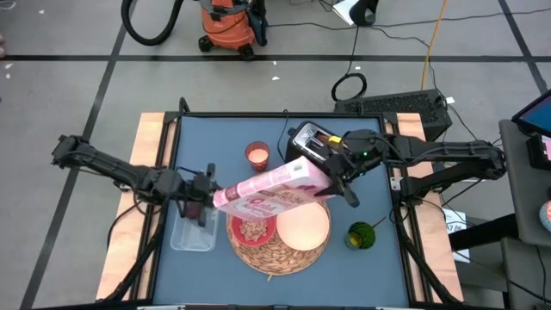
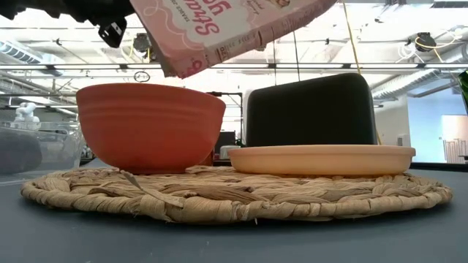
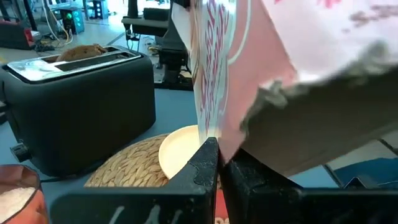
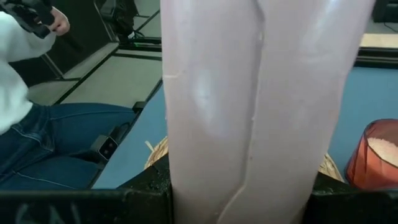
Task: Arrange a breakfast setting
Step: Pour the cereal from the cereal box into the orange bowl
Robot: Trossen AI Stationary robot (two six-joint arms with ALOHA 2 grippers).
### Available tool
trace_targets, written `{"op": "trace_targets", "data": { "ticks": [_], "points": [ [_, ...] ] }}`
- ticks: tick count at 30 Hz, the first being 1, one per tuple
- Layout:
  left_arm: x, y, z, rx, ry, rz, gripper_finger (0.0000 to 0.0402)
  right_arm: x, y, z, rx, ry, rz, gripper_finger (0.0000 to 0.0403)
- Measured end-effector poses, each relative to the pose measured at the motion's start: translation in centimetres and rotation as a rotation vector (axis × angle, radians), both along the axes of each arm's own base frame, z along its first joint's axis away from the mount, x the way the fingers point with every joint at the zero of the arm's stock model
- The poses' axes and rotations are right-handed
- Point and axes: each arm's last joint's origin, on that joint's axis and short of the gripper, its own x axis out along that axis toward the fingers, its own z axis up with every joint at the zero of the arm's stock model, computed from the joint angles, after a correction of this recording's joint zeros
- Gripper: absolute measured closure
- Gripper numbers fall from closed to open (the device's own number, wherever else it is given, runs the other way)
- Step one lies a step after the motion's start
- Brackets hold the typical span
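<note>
A woven straw mat (image 1: 277, 250) lies at the table's near middle. On it stand a red bowl (image 1: 252, 229) with cereal in it and a cream plate (image 1: 303, 226). A pink cereal box (image 1: 271, 187) hangs tilted above them, and its lower, open end (image 2: 219, 40) is over the bowl (image 2: 150, 126). My right gripper (image 1: 334, 176) is shut on the box's upper end. My left gripper (image 1: 207, 204) is shut at its lower end. Browned toast (image 3: 81, 51) sticks up from the black toaster (image 1: 312, 138). My left gripper has its shut fingertips (image 3: 208, 152) on the thin edge of the flap (image 3: 231, 148) at the box's open lower end. It comes nearly level from the table's left. One layer or several, I cannot tell. My right gripper pinches the box's upper, closed end (image 4: 261, 155) between its two fingers, one on each side. It comes from the table's right and slants slightly down along the box. The box is lifted clear and slopes down toward the left over the bowl.
A small cup (image 1: 256, 155) of pale grains stands left of the toaster. A clear tub (image 1: 194, 231) sits left of the mat and a green round thing (image 1: 362, 235) right of it. A person in jeans (image 4: 56, 143) sits beyond the table edge.
</note>
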Motion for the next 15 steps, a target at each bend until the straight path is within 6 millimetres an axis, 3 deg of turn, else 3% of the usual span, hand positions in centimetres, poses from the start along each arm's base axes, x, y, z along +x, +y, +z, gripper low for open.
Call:
{"op": "trace_targets", "data": {
  "ticks": [15],
  "points": [
    [-1.01, 0.43, 0.52, -0.055, -0.007, 0.043, 0.0384, -0.35, 0.00, 0.30, -0.001, -0.013, -0.004, 0.0250]
  ]
}}
